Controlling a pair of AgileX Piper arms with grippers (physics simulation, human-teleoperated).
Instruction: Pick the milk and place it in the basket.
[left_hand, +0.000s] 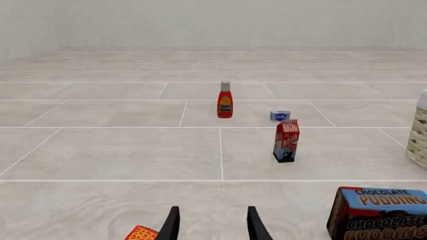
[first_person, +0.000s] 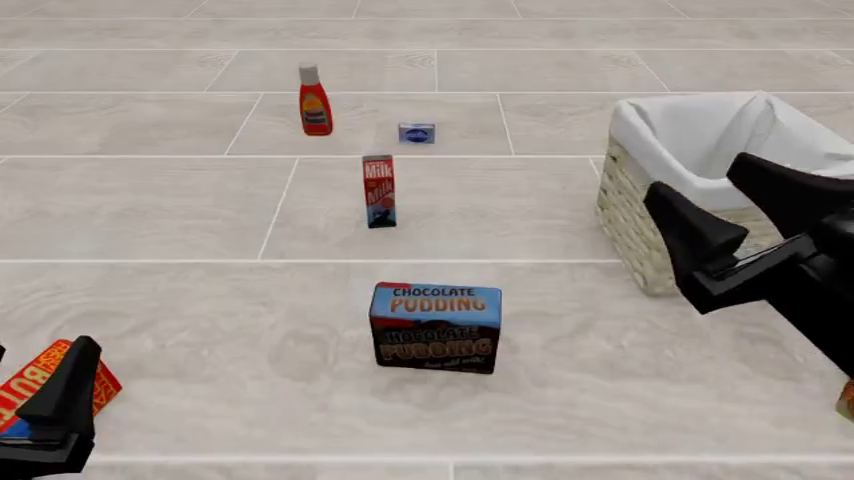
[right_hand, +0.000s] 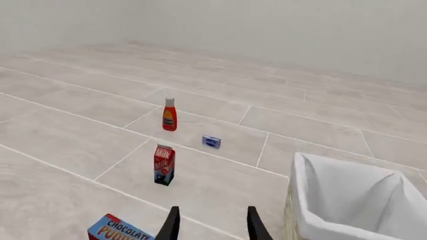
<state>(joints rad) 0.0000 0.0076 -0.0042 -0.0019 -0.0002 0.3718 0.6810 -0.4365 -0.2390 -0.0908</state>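
"Chocolate Pudding" box (first_person: 435, 327), "Milk" carton (first_person: 379, 190) behind

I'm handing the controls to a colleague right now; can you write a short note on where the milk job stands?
Left tool: open, holding nothing, low at the near left.
Right tool: open, holding nothing, raised in front of the basket.
Milk: upright on the tiled floor, mid-scene, beyond the chocolate pudding box and nearer than the red sauce bottle. Nothing touches it.
The basket stands at the right, nothing visible inside it.
Done: nothing yet.
Left: grasp the milk, carry it over, release it in the basket.
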